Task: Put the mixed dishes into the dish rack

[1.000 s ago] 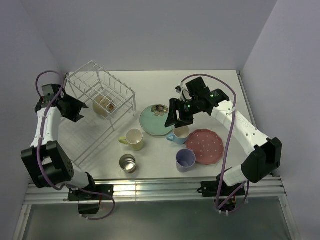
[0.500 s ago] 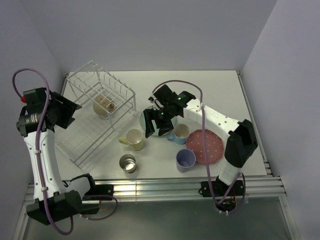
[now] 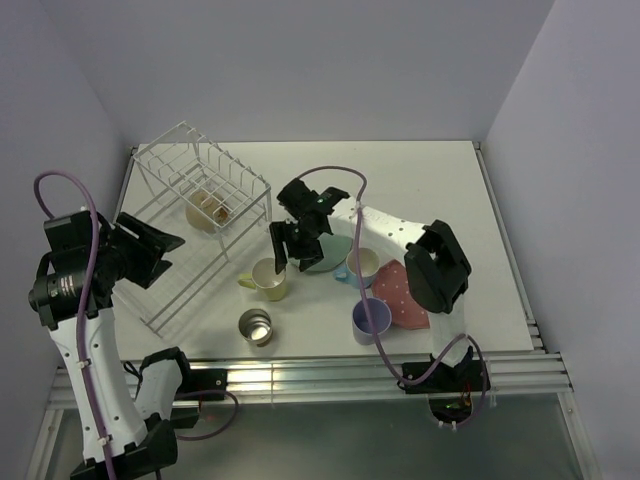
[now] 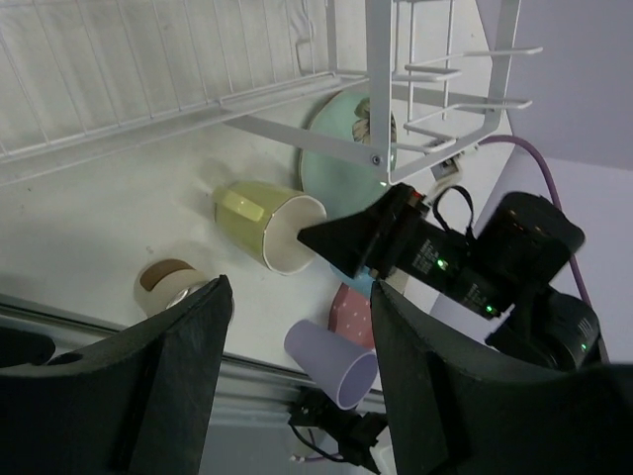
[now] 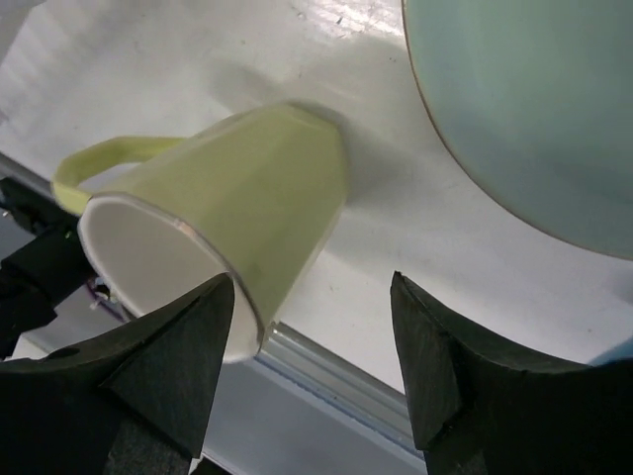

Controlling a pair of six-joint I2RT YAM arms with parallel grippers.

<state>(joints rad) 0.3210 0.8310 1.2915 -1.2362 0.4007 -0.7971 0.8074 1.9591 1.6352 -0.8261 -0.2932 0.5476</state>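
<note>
Widely spread and empty, the jaws of the right gripper [image 5: 312, 287] hang over the upright yellow mug [image 5: 227, 218]. It stands just near-left of the mint-green flower plate [image 5: 534, 109], which is cut off by the wrist view's edge. The left gripper [image 4: 302, 297], jaws also parted on nothing, hovers at the left side of the dish rack [image 4: 379, 79], where wires veil the cream bowl [image 3: 208, 210]. An elbow of the right arm [image 3: 435, 270] hides part of the pink white-dotted plate [image 3: 393, 290].

Both arms, left arm [image 3: 90, 345] and right arm [image 3: 388, 228], show us white tubular links between bulky black joint housings. A purple cable [image 3: 95, 225] loops along each. We see green lights [image 4: 436, 265] on the right wrist and matte black, wedge-shaped fingers [image 5: 163, 371].
</note>
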